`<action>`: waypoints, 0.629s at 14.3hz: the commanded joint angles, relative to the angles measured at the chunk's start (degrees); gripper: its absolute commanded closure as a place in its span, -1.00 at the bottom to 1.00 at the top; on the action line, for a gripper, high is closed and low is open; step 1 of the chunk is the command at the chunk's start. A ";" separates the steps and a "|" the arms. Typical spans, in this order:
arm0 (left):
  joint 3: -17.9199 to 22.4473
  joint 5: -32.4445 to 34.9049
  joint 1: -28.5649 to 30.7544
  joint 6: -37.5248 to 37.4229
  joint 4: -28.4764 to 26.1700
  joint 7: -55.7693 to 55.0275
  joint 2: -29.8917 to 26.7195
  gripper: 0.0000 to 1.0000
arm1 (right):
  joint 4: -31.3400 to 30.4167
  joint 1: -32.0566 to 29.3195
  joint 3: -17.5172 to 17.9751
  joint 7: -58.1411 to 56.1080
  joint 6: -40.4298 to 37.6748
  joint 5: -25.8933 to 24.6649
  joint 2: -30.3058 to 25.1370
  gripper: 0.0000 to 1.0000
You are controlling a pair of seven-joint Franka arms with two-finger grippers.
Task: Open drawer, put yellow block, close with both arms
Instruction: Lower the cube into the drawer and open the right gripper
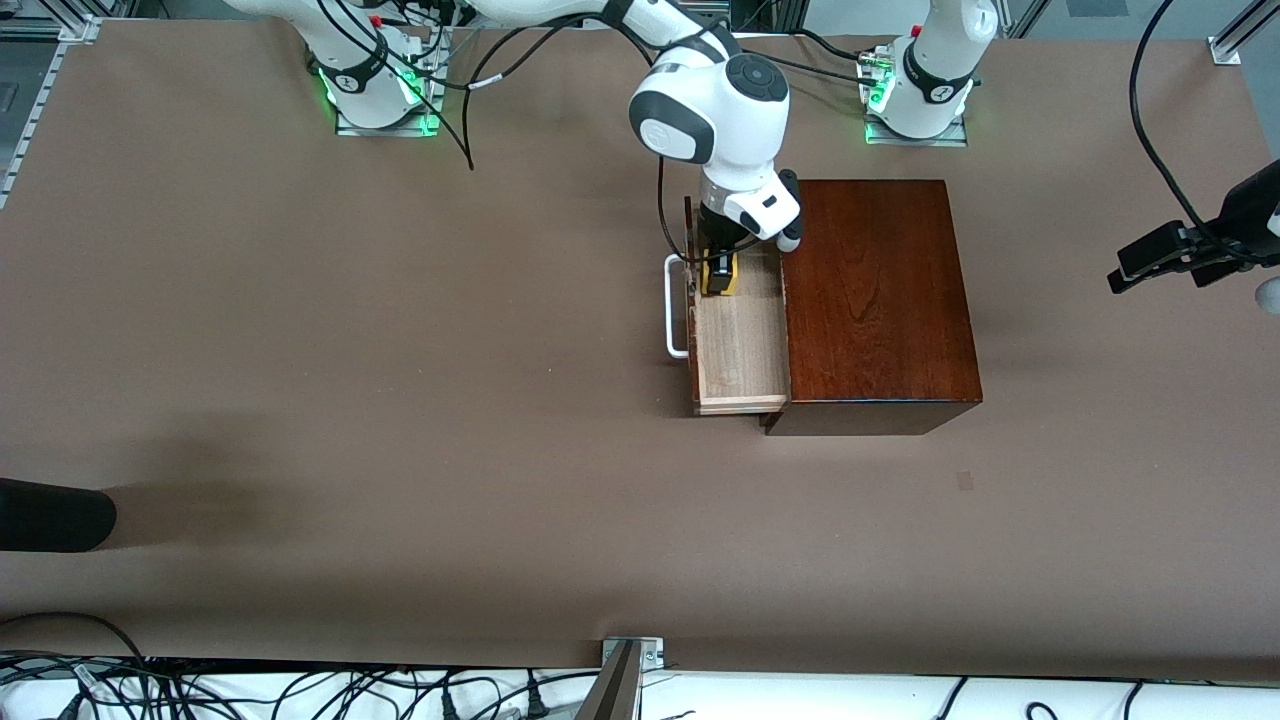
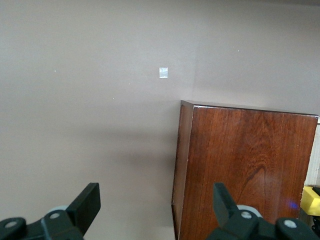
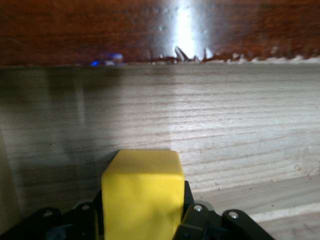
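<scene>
The drawer (image 1: 740, 345) stands pulled out of the dark mahogany box (image 1: 875, 300), with its white bar handle (image 1: 676, 305) toward the right arm's end of the table. My right gripper (image 1: 718, 272) is shut on the yellow block (image 1: 722, 275) and holds it low inside the tray, at the end farther from the front camera. In the right wrist view the block (image 3: 142, 195) sits between the fingers, against the pale tray wall (image 3: 225, 130). My left gripper (image 1: 1135, 268) is open and empty over the table at the left arm's end. The left wrist view shows the box (image 2: 245, 170) and the block (image 2: 311, 200).
A black rounded object (image 1: 50, 515) juts in at the right arm's end, near the front camera. A small tape mark (image 1: 964, 481) lies on the brown table nearer the front camera than the box. Cables (image 1: 450, 90) hang by the right arm's base.
</scene>
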 commanded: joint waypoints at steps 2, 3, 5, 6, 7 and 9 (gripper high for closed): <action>-0.04 -1.16 0.31 -1.57 2.14 0.40 0.82 -1.00 | 2.15 -0.13 -0.22 -1.07 -0.52 -0.73 0.95 0.99; -0.04 -1.16 0.22 -1.49 2.14 0.40 0.82 -1.00 | 2.15 -0.13 -0.22 -0.90 -0.61 -0.64 0.78 -0.98; -0.04 -1.16 -0.04 -1.49 2.14 0.32 0.82 -1.00 | 2.15 -0.22 -0.39 -0.90 -0.87 -0.56 0.42 -1.00; -0.04 -1.16 0.04 -1.49 2.14 0.32 0.82 -1.00 | 2.15 -0.22 -0.48 -0.90 -1.22 -0.29 -0.01 -1.00; 0.04 -1.25 0.13 -1.49 2.14 0.40 0.82 -1.00 | 2.15 -0.31 -0.48 -0.81 -1.66 -0.03 -0.80 -1.00; 0.04 -1.25 0.22 -1.49 2.14 0.40 0.82 -1.00 | 2.24 -1.00 -0.48 -0.55 -3.32 0.84 -3.61 -1.00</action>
